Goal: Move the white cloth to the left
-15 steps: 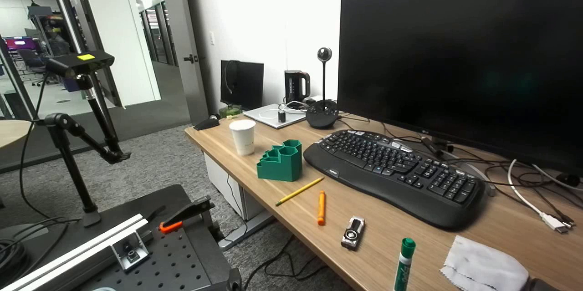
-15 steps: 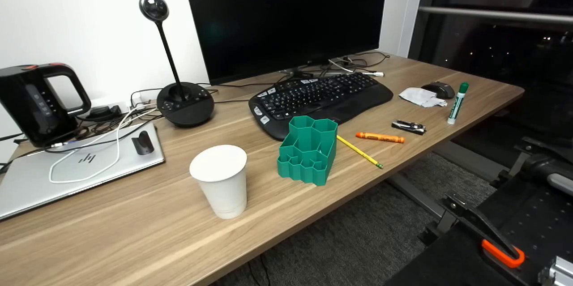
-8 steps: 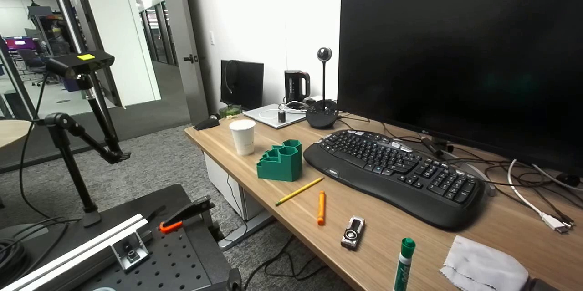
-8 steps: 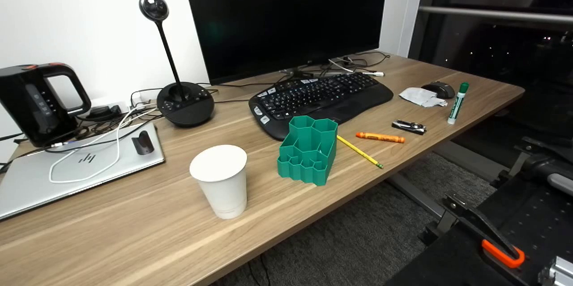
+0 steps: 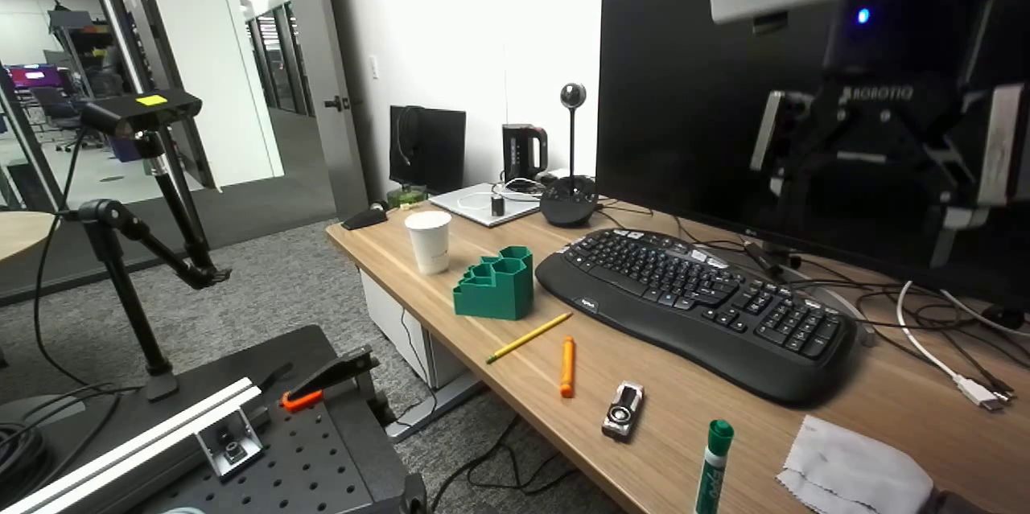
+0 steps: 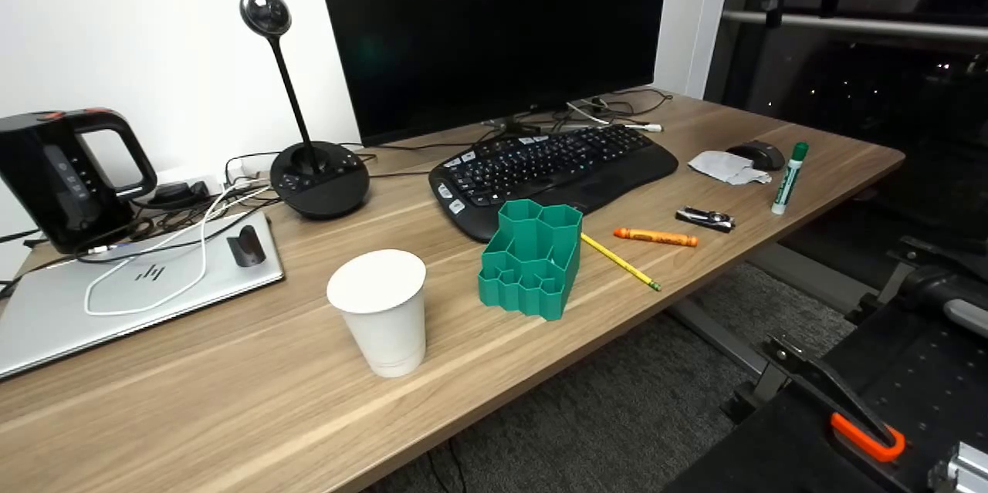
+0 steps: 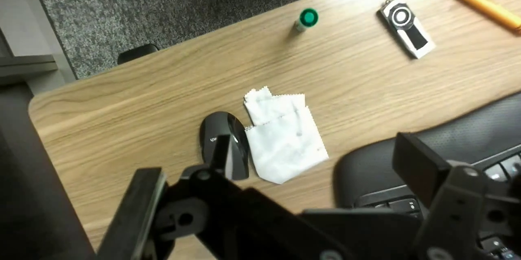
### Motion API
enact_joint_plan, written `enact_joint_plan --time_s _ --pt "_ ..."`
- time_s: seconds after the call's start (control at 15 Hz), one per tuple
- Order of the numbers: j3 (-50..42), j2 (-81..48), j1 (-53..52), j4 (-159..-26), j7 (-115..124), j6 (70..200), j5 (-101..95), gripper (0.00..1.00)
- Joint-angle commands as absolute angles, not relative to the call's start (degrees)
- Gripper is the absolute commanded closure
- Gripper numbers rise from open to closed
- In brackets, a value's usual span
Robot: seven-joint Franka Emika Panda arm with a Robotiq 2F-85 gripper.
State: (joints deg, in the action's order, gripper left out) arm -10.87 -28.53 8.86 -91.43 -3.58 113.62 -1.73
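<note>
The white cloth [image 7: 285, 142] lies folded and flat on the wooden desk, beside the black mouse [image 7: 213, 127]. It also shows in both exterior views, at the near right edge in an exterior view [image 5: 857, 472] and on the far right part of the desk in an exterior view [image 6: 724, 166]. My gripper [image 7: 318, 153] is open and empty, with its fingers wide apart. It hangs well above the desk, before the monitor in an exterior view [image 5: 863, 216], and at the top right in an exterior view [image 6: 800, 13]. In the wrist view the cloth shows between and beyond the fingers.
A black keyboard [image 5: 700, 313] lies next to the cloth. A green marker [image 7: 308, 18] stands upright near the desk edge. A USB stick [image 5: 624, 413], orange crayon [image 5: 568, 367], pencil [image 5: 529, 339], green holder [image 5: 495, 289] and white cup [image 5: 430, 244] follow along the desk. A large monitor [image 5: 724, 96] stands behind.
My gripper has come down from above into both exterior views; half a second ago only its tips showed at the top edge of an exterior view. The cloth has not moved.
</note>
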Motion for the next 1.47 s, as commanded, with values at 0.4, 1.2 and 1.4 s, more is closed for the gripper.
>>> enact_joint_plan --time_s 0.4,1.2,1.4 --pt "-5.0 -50.9 13.0 -73.9 -3.9 118.1 3.7 0.00" --pt "-4.7 -65.6 14.4 -61.8 -3.7 123.5 2.8 0.00" --pt "-5.2 -68.0 14.3 -59.8 -3.9 123.6 2.1 0.00"
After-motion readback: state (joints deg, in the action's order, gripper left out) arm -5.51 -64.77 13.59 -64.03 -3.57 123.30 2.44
